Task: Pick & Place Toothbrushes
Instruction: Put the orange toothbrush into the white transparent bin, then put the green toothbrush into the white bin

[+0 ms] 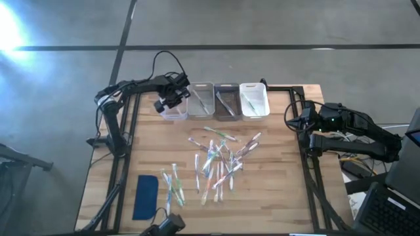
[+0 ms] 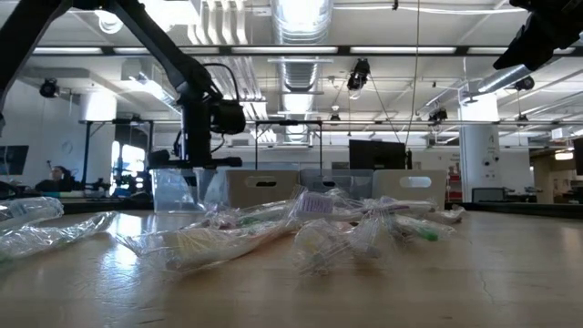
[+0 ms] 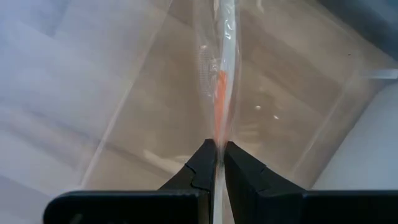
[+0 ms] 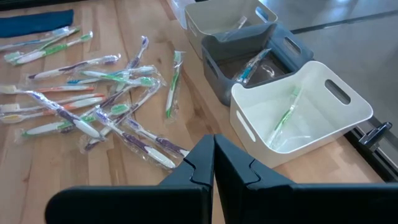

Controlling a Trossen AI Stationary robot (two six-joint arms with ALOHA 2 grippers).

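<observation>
Left gripper (image 1: 165,105) over clear bin (image 1: 174,111) at table's far edge, jaws pinched on wrapped orange brush (image 3: 221,93); brush long axis runs straight ahead from fingertips, hanging into bin. Right gripper (image 1: 303,122) shut, empty, parked at right edge. Remaining toothbrushes (image 1: 216,160) scattered mid-table; release likely next.

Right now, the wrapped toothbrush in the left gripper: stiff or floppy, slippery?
Probably stiff: the toothbrush stands straight out from the left gripper over the clear bin. Its clear wrapper looks glossy, so likely slippery. Seems light.
</observation>
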